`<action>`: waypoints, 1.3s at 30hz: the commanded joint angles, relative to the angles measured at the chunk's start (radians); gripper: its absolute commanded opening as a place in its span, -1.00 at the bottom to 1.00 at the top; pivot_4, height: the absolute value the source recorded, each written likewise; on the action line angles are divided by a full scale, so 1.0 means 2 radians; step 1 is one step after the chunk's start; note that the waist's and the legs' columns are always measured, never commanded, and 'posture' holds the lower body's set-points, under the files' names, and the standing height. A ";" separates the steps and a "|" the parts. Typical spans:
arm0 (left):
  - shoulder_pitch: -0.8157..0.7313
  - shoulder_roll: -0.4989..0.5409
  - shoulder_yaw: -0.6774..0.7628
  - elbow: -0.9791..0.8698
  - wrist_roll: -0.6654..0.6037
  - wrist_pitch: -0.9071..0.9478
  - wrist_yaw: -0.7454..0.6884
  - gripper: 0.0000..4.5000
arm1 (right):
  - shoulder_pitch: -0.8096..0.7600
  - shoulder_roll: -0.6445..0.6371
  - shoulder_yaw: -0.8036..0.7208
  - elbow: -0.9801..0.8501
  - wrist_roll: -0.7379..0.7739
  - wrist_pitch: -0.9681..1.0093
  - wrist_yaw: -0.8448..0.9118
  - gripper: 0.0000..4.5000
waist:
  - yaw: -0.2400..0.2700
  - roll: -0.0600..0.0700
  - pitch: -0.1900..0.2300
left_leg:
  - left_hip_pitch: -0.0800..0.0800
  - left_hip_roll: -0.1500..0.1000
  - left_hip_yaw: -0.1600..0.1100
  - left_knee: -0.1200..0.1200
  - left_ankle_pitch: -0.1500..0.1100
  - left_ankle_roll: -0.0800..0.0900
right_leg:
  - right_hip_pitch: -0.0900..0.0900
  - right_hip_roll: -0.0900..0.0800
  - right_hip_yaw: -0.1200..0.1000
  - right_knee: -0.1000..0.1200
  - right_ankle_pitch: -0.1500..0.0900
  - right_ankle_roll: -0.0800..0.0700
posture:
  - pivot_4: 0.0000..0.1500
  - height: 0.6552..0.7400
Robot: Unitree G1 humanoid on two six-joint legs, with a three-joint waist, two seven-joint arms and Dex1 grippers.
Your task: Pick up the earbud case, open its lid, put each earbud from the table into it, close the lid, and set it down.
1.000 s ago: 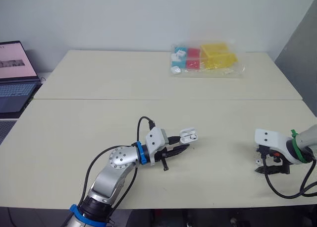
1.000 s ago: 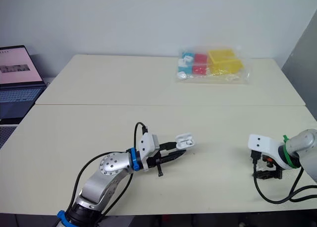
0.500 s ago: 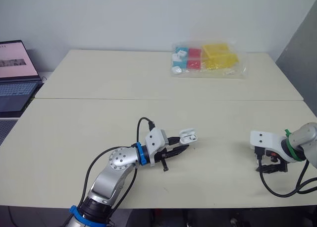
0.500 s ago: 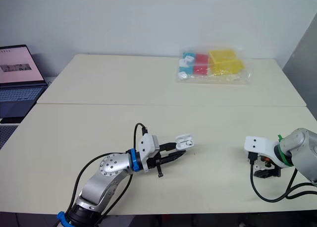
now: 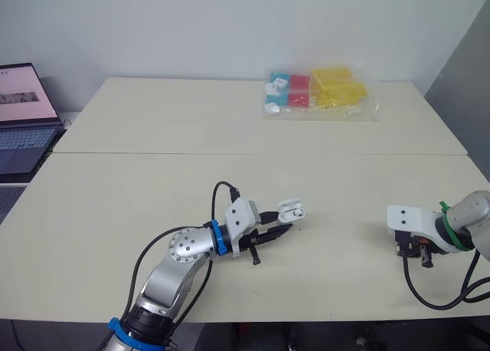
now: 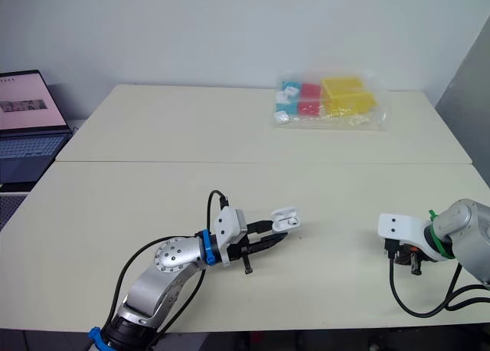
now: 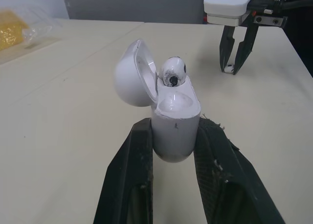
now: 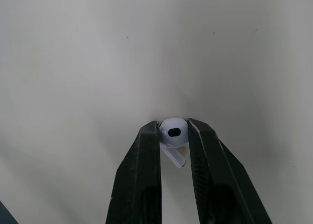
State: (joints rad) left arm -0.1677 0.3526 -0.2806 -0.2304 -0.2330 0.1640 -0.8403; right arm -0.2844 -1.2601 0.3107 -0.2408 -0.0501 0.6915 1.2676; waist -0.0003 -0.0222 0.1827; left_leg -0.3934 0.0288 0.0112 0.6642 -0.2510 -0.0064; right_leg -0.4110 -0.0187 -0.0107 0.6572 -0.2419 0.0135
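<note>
Because the earbud case [image 7: 175,131] sits clamped between the two black fingers of the left gripper [image 5: 282,228] with its lid [image 7: 131,79] swung open, the early steps look complete: case picked up, lid opened. It appears near the centre of the head views, slightly below the middle, just above the pale table [image 5: 153,182]. One earbud [image 7: 173,71] stands in the case beside the lid, so the first of the pair seems placed. At the lower right of the head views, the right gripper [image 5: 417,253] points down at the table and pinches the second earbud [image 8: 174,131] by its round head between its fingertips. Left to do, by this judgement: carry that earbud across, seat it, close the lid, set the case down. It is unclear whether the pinched earbud rests on the table or has lifted clear. Its stem is partly hidden between the fingers. The case's empty socket is hard to make out, as is whether the first earbud is fully seated.
</note>
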 commanded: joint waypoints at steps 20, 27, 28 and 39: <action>-0.061 -0.029 0.017 0.030 -0.023 -0.015 0.002 -0.65 | -0.058 0.303 -0.299 -0.263 0.362 0.172 -0.240 -0.82 | 0.000 -0.001 0.000 | -0.002 0.000 -0.002 0.000 0.000 0.000 | -0.001 0.001 0.000 0.001 0.000 0.000 | 1.00 1.00; -0.078 -0.038 0.020 0.033 -0.030 -0.005 0.007 -0.65 | -0.032 0.418 -0.258 -0.284 0.360 0.139 -0.359 -0.82 | 0.000 0.000 0.000 | -0.002 0.000 -0.001 0.000 0.000 0.000 | -0.001 0.000 0.000 0.000 0.000 0.001 | 1.00 1.00; -0.079 -0.039 0.020 0.032 -0.031 -0.003 0.009 -0.65 | -0.023 0.423 -0.246 -0.283 0.353 0.130 -0.363 -0.82 | 0.000 0.000 0.000 | -0.002 0.000 -0.002 0.000 0.000 0.000 | -0.001 0.000 0.000 0.000 0.000 0.001 | 1.00 1.00; -0.080 -0.035 0.027 0.026 -0.034 0.007 0.010 -0.65 | 0.035 0.426 -0.172 -0.278 0.330 0.051 -0.380 -0.82 | -0.001 0.000 0.000 | -0.002 0.000 -0.002 0.000 0.000 0.000 | -0.001 0.001 0.000 0.001 0.000 0.000 | 1.00 1.00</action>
State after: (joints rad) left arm -0.3160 0.2849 -0.2452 -0.1468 -0.2798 0.1852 -0.8189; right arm -0.2086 -0.4060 -0.0399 -0.7798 0.6234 0.8450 0.5038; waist -0.0020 -0.0229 0.1828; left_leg -0.3979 0.0291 0.0075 0.6634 -0.2509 -0.0063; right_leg -0.4140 -0.0169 -0.0107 0.6582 -0.2413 0.0143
